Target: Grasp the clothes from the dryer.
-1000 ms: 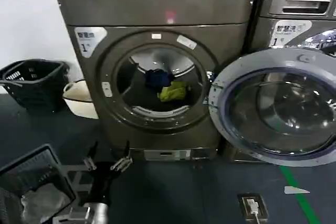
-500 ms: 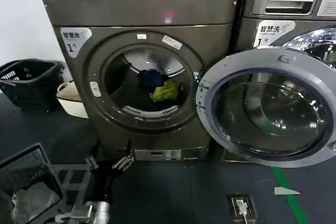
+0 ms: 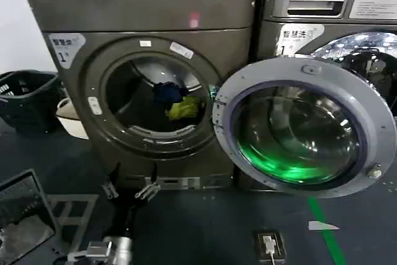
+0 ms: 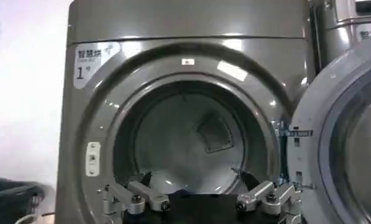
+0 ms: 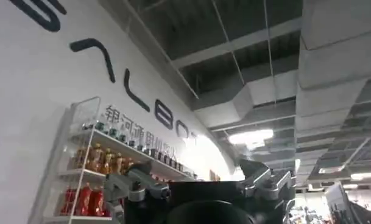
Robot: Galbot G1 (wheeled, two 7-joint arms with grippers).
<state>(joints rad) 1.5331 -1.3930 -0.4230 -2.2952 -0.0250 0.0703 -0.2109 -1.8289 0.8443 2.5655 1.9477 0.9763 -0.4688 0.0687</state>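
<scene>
Left end effector [image 3: 129, 184] open below dryer [image 3: 142, 35]; clothes [image 3: 177, 100] inside drum.

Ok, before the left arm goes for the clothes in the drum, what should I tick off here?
1. Dryer door swung open: ok.
2. Clothes in reach: yellow-green garment and dark blue garment lie in the drum: ok.
3. Left gripper open: ok.
4. Left gripper lined up: it sits below the porthole, outside the drum: not ok.
5. Right gripper out of the way, aimed at the ceiling: ok.
</scene>
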